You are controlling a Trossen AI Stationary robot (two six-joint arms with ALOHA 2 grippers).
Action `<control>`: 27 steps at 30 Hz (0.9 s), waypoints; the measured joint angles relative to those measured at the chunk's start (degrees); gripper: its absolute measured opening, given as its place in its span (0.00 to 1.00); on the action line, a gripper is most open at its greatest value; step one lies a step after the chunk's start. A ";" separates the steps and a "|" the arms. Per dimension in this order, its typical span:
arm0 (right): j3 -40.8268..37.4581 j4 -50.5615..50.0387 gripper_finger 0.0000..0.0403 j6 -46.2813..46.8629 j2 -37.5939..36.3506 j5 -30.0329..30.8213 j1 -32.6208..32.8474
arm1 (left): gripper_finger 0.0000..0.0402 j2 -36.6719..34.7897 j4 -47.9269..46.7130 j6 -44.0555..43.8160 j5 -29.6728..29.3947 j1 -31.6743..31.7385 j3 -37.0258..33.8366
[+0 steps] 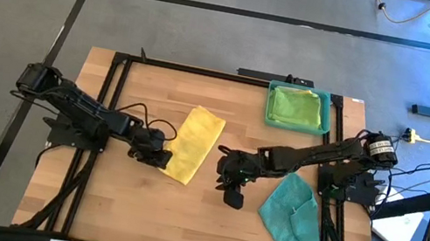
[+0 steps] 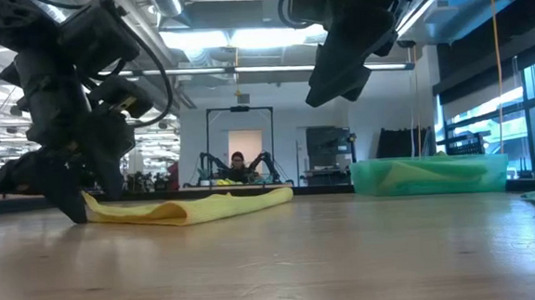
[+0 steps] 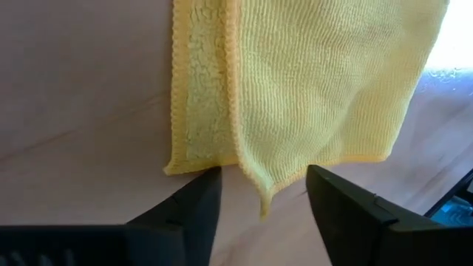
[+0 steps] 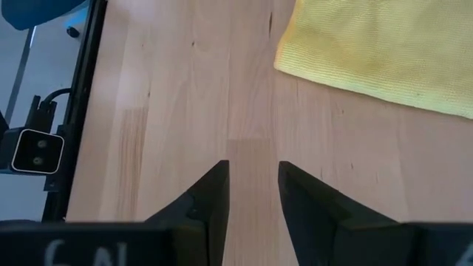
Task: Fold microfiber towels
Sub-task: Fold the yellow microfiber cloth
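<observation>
Low view only: person seen in room beyond surface [image 1: 138,204]. Left wrist view: folded yellow towel [image 1: 195,144] corner lies betw. spread fingers of left gripper [image 3: 262,196], not gripped. Left arm low, at towel's lower-left edge. Right gripper [image 4: 251,185] raised, center frame, fingers apart, nothing held. Towel long axis runs lower-left to upper-right, high view. Teal towel [image 1: 295,220] lower right.

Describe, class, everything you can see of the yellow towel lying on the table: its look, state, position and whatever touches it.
The yellow towel is a soft, ribbed microfiber cloth with stitched edges, folded once into a long strip, one layer offset so a fluffier underside strip shows. It lies flat and slightly angled on the wooden table, left of centre. The left gripper, fingers open, sits at its near corner, which pokes between them. The right gripper hangs apart from it.
</observation>
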 joint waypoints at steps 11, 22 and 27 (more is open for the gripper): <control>0.00 0.02 0.30 -2.91 0.00 1.05 -3.15 | 0.15 -0.46 3.62 0.10 -1.28 0.04 -0.02; 0.00 0.07 0.30 -3.32 0.00 1.05 -3.57 | 0.00 -3.77 2.87 2.77 -2.39 0.83 -0.02; 0.00 0.07 0.30 -3.58 0.00 1.04 -3.57 | 0.00 -7.03 -1.97 5.54 -2.36 2.72 -0.02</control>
